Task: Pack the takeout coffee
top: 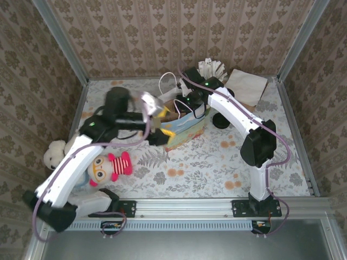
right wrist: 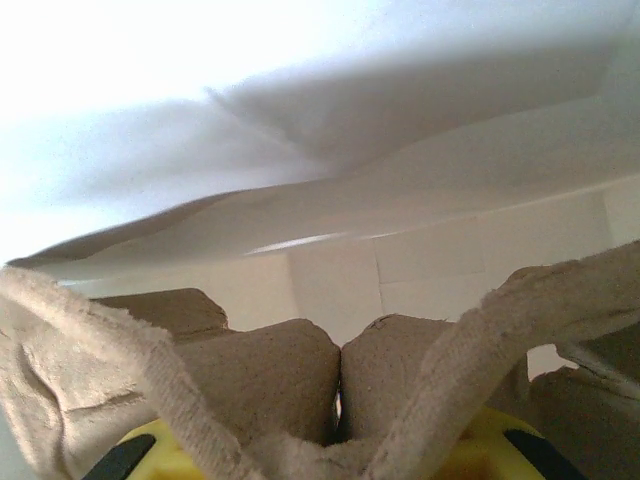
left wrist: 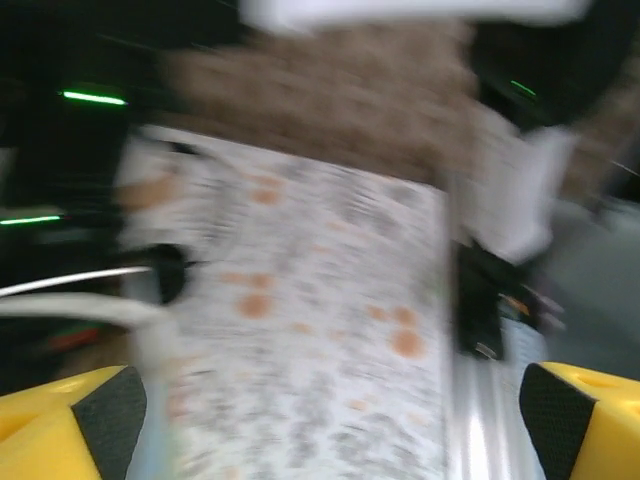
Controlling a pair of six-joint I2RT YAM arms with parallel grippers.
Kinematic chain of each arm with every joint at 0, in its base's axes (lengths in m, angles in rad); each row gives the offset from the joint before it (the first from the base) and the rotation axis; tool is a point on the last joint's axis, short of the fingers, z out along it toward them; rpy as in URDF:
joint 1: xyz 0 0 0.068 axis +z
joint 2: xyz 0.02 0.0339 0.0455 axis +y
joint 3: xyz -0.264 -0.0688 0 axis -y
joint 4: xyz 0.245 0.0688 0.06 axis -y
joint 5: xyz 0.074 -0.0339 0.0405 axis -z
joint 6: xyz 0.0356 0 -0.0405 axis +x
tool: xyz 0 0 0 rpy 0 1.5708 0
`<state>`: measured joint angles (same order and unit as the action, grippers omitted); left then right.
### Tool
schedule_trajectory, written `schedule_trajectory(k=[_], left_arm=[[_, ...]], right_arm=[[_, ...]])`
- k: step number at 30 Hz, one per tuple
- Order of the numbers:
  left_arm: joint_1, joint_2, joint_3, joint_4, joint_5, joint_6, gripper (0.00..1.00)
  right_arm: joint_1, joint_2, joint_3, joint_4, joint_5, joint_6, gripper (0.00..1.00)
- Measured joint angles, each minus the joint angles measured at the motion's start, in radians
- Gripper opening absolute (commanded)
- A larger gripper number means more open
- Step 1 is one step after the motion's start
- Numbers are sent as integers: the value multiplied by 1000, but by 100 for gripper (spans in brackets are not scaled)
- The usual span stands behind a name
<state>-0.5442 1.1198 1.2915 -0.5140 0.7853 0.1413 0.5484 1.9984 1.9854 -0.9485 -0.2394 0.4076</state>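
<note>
Two plush toys lie left of the gift bag (top: 187, 130), napkins (top: 246, 86) behind.

Left end effector (left wrist: 330, 400) wide open, right arm (top: 238, 116) outstretched.

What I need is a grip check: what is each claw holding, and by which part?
The right claw pinches a brown pulp cup carrier by a raised ridge, inside the gift bag. The left claw stands open, holding nothing.

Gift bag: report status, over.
Left gripper open, empty, beside the gift bag. Right gripper inside it, shut on pulp carrier. Coffee packed or not: cannot tell.
</note>
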Motion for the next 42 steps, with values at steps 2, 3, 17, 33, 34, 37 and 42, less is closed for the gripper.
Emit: schedule_trajectory(k=[2, 3, 17, 33, 34, 37, 42], left_arm=[[109, 7, 48, 68, -97, -114, 89], [156, 46, 95, 87, -151, -174, 85], [186, 590, 357, 93, -259, -353, 25], [164, 731, 546, 79, -241, -446, 0], [162, 740, 558, 76, -239, -449, 0], [162, 755, 588, 51, -223, -452, 16], [165, 714, 575, 21, -243, -423, 57]], right_arm=[[0, 0, 0, 0, 0, -13, 22], [0, 0, 0, 0, 1, -18, 23], [6, 0, 6, -2, 26, -77, 22], [42, 187, 252, -318, 56, -158, 22], [42, 201, 264, -337, 53, -158, 22], [42, 243, 311, -389, 44, -154, 22], [42, 266, 356, -434, 26, -141, 22]])
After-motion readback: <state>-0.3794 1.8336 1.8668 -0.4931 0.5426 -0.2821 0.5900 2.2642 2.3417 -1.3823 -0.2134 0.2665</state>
